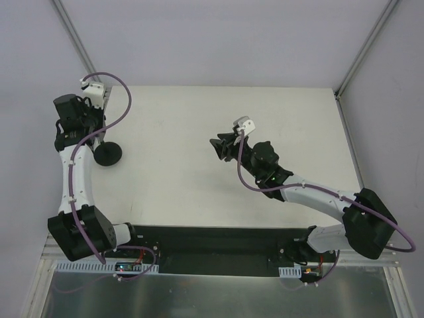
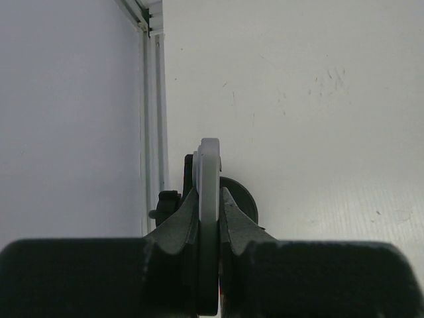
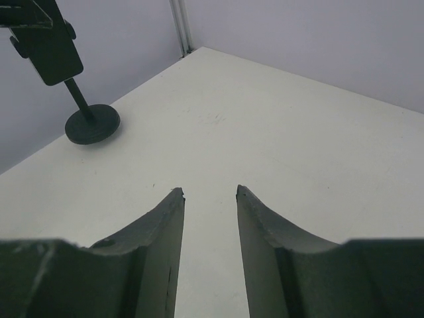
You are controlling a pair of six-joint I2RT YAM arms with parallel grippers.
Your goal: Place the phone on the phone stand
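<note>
White tabletop — left pincer clamps the phone near the phone stand — right pincer partly open.

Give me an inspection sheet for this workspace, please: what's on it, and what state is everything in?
Surface: white table, faint scuffs.
Job's things: phone, seen edge-on, clamped upright; phone stand upright at the table's left side, just beyond the phone. Whether the phone sits on it cannot be told.
Clutter: nothing seen.
End effectors: left end effector shut on the phone; right end effector open, empty, over mid-table.
Cables: purple cables loop along both arms.
Surroundings: pale walls, metal frame posts at the far corners.
</note>
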